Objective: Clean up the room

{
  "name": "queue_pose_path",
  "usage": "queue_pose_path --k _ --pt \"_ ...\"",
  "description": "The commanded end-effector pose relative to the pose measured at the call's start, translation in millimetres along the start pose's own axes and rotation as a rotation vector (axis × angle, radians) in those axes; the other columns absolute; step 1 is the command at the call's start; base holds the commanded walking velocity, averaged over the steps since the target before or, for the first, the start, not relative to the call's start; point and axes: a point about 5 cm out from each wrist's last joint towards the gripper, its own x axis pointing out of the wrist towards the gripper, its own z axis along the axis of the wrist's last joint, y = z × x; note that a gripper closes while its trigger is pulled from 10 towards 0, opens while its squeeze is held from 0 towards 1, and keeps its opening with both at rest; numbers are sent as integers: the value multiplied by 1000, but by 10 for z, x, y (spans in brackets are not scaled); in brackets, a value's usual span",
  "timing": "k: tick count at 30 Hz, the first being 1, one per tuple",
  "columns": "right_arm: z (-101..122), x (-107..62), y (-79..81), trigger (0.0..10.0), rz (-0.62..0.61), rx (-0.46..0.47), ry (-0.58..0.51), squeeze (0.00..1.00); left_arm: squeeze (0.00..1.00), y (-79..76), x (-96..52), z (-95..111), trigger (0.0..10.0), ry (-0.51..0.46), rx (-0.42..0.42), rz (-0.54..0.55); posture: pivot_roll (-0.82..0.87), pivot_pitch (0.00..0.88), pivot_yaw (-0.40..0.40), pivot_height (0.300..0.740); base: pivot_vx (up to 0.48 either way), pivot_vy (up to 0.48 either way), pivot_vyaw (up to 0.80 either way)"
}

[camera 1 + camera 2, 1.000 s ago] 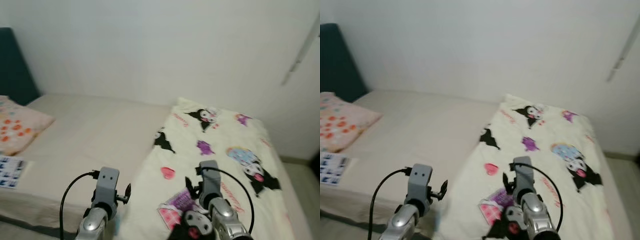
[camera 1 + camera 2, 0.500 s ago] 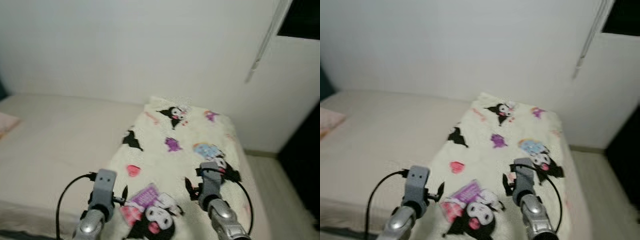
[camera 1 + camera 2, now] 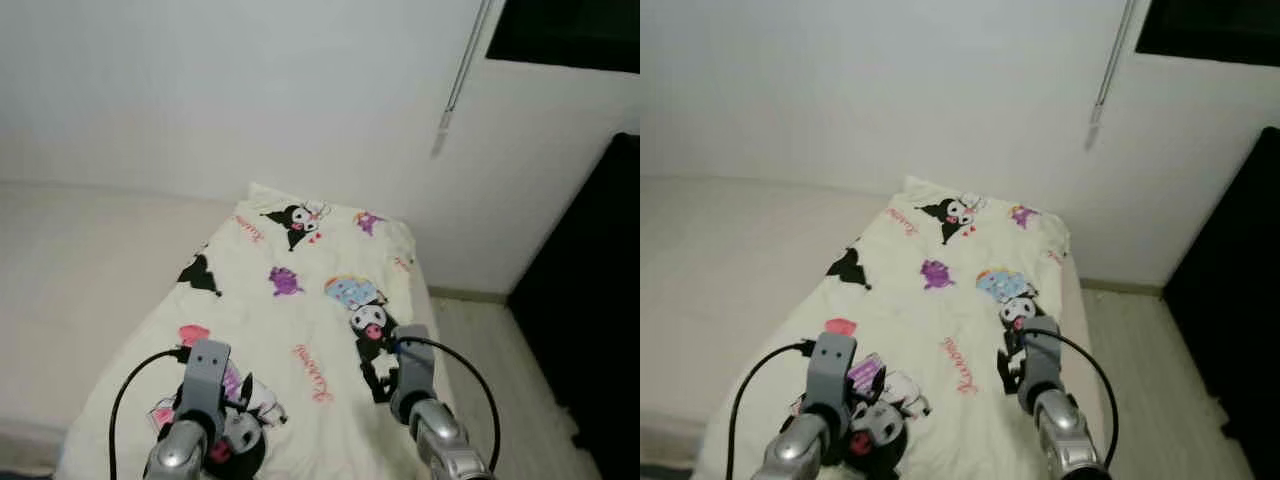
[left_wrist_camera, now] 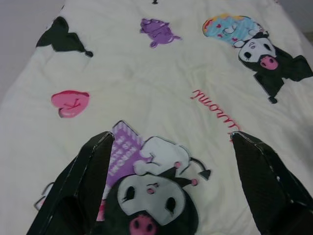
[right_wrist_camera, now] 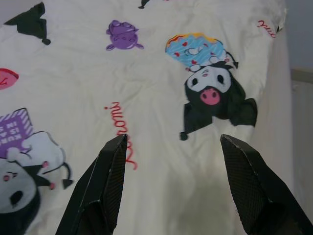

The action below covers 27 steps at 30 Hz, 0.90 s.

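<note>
A cream blanket point(image 3: 290, 300) printed with black cartoon characters, hearts and red script lies spread over the right part of the bed. Both arms are held low in front of me, above the blanket's near end: the left arm point(image 3: 200, 400) and the right arm point(image 3: 415, 385). In the left wrist view my left gripper point(image 4: 172, 139) is open above a black cartoon face, with nothing between its fingers point(image 4: 83, 181). In the right wrist view my right gripper point(image 5: 173, 142) is open over the blanket near the bed's edge, also holding nothing.
Bare beige mattress point(image 3: 70, 260) stretches to the left of the blanket. A white wall point(image 3: 250, 90) backs the bed. A strip of pale floor point(image 3: 480, 340) runs along the bed's right side, beside a tall dark shape point(image 3: 590, 320). A thin rod point(image 3: 462, 65) hangs on the wall.
The whole view has swung to the right: the pillow and the dark headboard have left the picture, and the floor and dark shape have come in. Both arms keep their pose.
</note>
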Motion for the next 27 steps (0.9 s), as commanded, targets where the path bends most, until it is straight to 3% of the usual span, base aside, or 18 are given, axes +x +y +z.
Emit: queue_pose_path --k 1,8,27 --pt "-41 -21 -32 10000 -7 -1 18 0 0 -17 -22 -43 10000 18 8 -5 -17 66 -62 740 0 -409 0" --pt "-41 -24 7 10000 25 -17 19 0 0 -25 -27 -46 10000 19 6 -4 -18 70 -66 740 0 -408 67" --pt "-47 -30 23 10000 46 -23 27 0 0 -17 -49 -58 10000 22 1 3 -19 76 -75 740 0 -409 800"
